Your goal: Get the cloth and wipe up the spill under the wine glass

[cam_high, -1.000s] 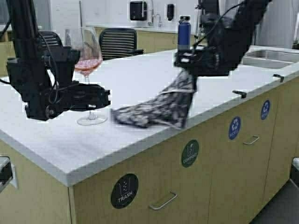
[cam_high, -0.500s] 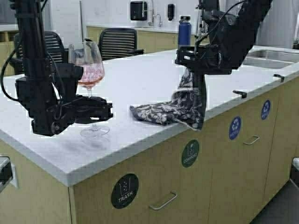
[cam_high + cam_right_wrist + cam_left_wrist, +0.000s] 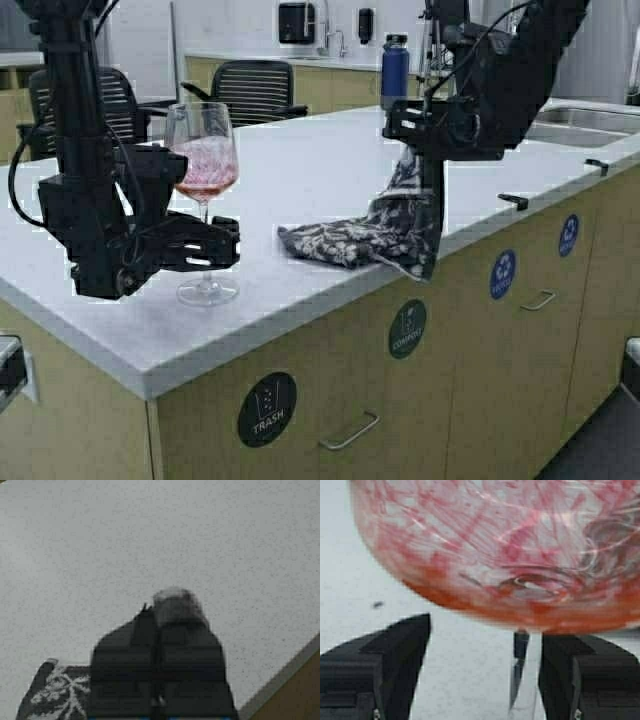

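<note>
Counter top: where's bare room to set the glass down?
Bare counter between wine glass and blue bottle, behind the cloth. A narrower bare strip runs along the front edge below the glass foot. Crowded: left gripper at the stem, right gripper holding the cloth at the edge.

Right gripper (image 3: 159,630) pinching patterned cloth (image 3: 52,695) above speckled countertop (image 3: 150,535)

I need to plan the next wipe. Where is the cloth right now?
In the high view the cloth hangs from the right gripper and trails on the counter edge, right of the wine glass.
</note>
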`<state>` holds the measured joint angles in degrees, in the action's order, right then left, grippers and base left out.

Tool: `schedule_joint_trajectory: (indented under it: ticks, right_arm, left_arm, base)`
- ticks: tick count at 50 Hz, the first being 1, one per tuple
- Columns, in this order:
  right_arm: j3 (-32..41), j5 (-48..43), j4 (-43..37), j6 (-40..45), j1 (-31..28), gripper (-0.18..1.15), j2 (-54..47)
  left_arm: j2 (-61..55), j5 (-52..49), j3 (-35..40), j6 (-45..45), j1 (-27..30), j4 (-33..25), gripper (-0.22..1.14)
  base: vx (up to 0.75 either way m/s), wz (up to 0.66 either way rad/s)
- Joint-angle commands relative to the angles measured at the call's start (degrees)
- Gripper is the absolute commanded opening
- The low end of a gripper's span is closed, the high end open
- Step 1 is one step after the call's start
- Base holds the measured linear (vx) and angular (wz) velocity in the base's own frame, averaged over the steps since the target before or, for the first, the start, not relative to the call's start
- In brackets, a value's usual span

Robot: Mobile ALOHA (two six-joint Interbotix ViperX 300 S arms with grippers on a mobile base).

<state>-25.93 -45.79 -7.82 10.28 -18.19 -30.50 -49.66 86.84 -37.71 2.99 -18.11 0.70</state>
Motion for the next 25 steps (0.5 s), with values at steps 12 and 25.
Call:
schedule_joint_trajectory:
  ticks: [12,25]
  right_arm:
    - [0.18,-0.62,0.18,0.09,-0.09,0.07,2.20]
    - [-5.98,-0.18,2.64,-0.44,-0.18,0.07,5.71]
  left_arm:
    - [3.08,7.73,-5.54,0.18,-0.09,0.00,0.91]
    - [8.17,12.83,-18.98,-0.09,-0.09,0.88,0.91]
  base:
    - [0.00,0.00]
    - [0.00,0.00]
